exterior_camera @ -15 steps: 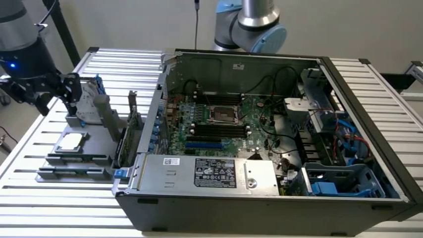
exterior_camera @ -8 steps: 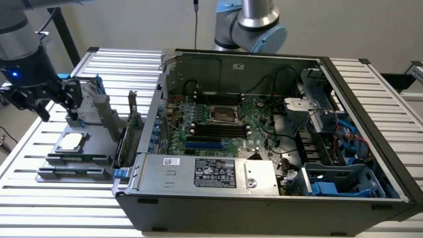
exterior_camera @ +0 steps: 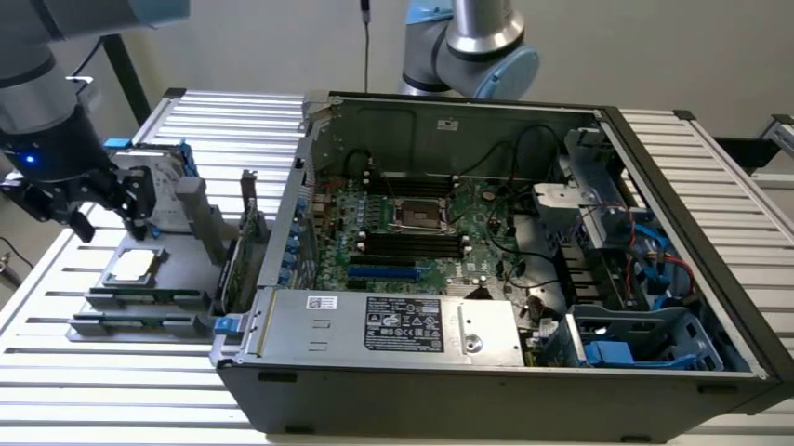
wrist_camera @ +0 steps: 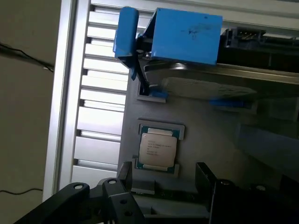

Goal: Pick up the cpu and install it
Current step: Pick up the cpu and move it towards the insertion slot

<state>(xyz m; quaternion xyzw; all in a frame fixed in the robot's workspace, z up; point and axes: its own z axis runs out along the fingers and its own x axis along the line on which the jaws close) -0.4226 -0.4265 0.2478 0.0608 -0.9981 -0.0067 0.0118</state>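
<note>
The cpu [exterior_camera: 134, 267], a small flat square chip with a silver-grey top, lies in a recess of the grey parts holder [exterior_camera: 186, 279] at the exterior view's left. In the wrist view the cpu [wrist_camera: 159, 149] shows its printed lid. My gripper [exterior_camera: 112, 228] hangs a little above it, slightly toward the exterior view's left, open with nothing between its fingers. Both black fingers [wrist_camera: 119, 186] reach in at the wrist view's edge, and the cpu lies clear of them. The motherboard's socket [exterior_camera: 419, 216] sits open in the middle of the computer case [exterior_camera: 496, 372].
A hard drive in a blue frame [exterior_camera: 159, 177] stands on the holder just behind the cpu, seen close as the blue frame [wrist_camera: 184, 35]. Memory sticks [exterior_camera: 139, 300] lie in front of it. A second arm [exterior_camera: 478, 46] stands behind the case. A slatted metal table [exterior_camera: 125, 390] carries everything.
</note>
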